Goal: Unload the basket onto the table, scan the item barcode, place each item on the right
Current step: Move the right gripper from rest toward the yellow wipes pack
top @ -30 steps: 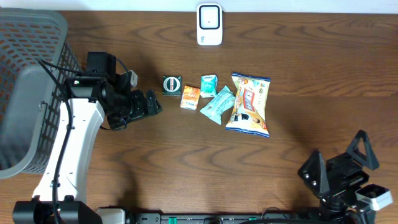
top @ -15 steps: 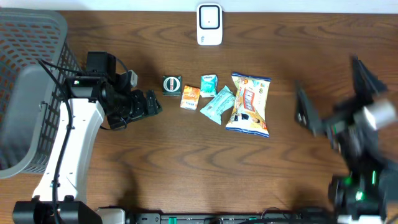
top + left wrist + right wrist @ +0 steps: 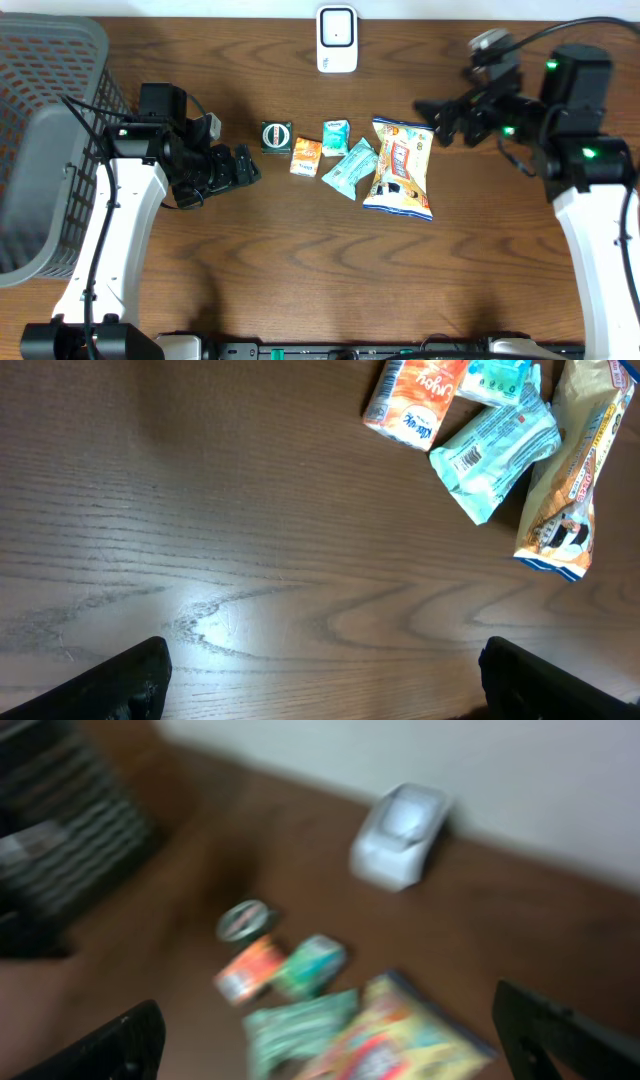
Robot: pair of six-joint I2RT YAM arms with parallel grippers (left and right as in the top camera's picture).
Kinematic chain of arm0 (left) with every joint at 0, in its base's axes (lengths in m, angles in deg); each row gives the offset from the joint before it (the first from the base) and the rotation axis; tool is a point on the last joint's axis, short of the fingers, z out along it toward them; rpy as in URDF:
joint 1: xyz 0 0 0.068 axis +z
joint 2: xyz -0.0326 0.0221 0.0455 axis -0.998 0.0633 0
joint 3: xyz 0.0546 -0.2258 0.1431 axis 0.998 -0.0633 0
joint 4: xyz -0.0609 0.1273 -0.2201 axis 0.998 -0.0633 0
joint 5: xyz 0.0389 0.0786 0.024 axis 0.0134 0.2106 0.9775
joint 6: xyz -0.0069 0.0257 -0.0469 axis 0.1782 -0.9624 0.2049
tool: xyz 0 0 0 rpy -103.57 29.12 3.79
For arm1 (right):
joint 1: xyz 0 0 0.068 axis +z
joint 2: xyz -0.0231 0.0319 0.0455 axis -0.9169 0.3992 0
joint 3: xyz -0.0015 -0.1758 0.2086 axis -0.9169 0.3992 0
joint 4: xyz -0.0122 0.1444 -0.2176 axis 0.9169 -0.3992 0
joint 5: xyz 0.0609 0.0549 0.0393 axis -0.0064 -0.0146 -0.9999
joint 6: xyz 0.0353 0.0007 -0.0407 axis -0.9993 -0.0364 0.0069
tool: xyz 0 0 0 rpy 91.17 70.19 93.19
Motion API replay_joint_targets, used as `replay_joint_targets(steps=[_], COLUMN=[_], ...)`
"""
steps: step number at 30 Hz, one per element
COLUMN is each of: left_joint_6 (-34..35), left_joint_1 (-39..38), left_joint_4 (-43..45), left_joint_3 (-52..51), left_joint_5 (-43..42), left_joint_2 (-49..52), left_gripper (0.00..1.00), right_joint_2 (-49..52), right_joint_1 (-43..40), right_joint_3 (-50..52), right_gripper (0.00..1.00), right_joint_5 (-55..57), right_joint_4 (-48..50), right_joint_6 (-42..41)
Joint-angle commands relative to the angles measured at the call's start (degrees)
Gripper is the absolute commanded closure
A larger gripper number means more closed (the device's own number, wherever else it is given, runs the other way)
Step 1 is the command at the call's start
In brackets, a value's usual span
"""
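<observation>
Nothing is scanned yet: the snack bag (image 3: 401, 167) and small packets (image 3: 349, 166) lie untouched mid-worktop, short of the far-edge scanner (image 3: 337, 40). Left tool (image 3: 243, 166) and right tool (image 3: 438, 120) gape wide, empty.

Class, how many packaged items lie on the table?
5, clustered: dark green box leftmost, orange carton beside it, small teal pack, larger teal packet, big snack bag rightmost. None appears hidden.

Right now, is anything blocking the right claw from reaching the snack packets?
Nothing visible. The open right gripper hangs just right of the big snack bag, with only bare table between them. The smaller packets lie beyond the bag, so it would have to reach over it for those.
</observation>
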Motion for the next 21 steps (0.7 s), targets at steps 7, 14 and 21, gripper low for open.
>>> replay_joint_targets(steps=[7,14,21], left_joint_6=[-0.8,-0.8,-0.8], left_joint_1=[-0.1,-0.1,-0.1], left_joint_4=[-0.1,-0.1,-0.1], left_joint_3=[-0.1,-0.1,-0.1], left_joint_5=[-0.3,-0.3,-0.3], left_joint_2=[0.4,0.4,0.4], left_gripper=[0.02,0.02,0.02], right_joint_2=[5.8,6.7,12.2], right_joint_1=[5.4,17.7,28.6], right_joint_3=[-1.4,-1.4,-1.4], right_gripper=[0.01,0.01,0.05], right_joint_5=[-12.7,28.1,51.1], right_joint_4=[-3.6,-5.7,-11.0], right_joint_6=[-15.9,-26.2,-30.7])
